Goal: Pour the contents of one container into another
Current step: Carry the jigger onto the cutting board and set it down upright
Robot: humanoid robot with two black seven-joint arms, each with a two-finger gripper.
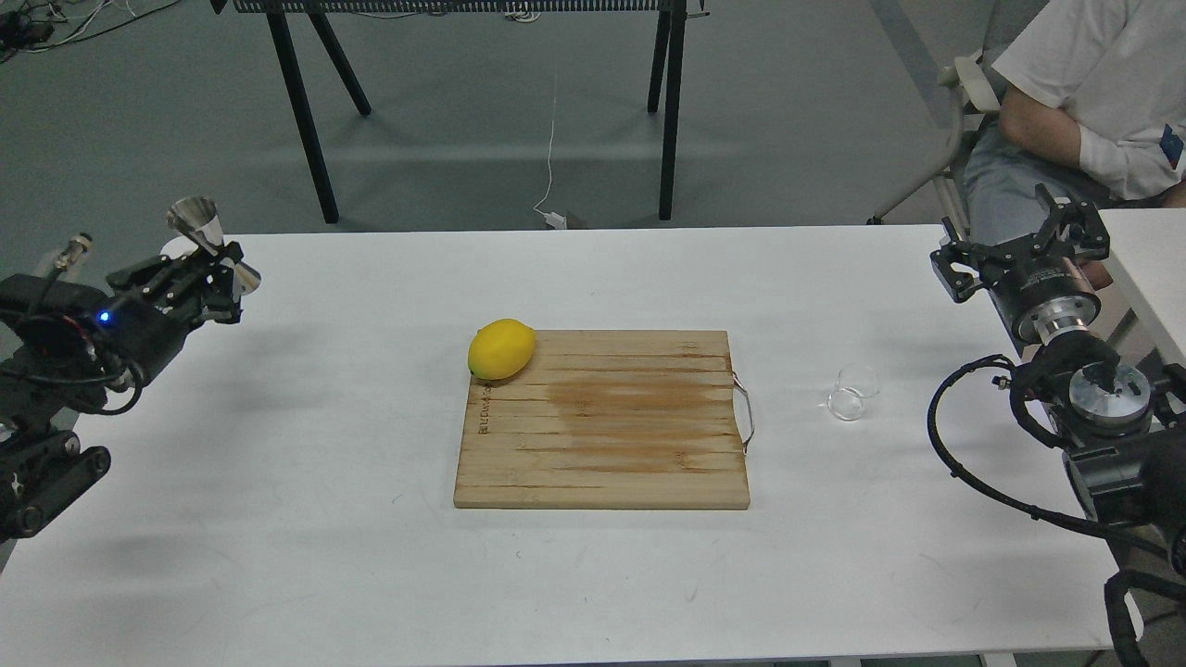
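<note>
The shiny steel jigger (198,222) is held tilted in the air over the table's far left corner, with my left gripper (220,267) shut on its narrow waist. The small clear glass beaker (852,393) rests on the white table (371,574), to the right of the cutting board. My right gripper (1017,243) hovers above the table's right edge, behind and to the right of the beaker. It is open, with nothing between its fingers.
A wooden cutting board (602,426) lies mid-table with a yellow lemon (501,348) on its far left corner. A seated person (1093,102) is at the far right. A second white surface (1144,259) adjoins the right edge. Black table legs (306,120) stand beyond.
</note>
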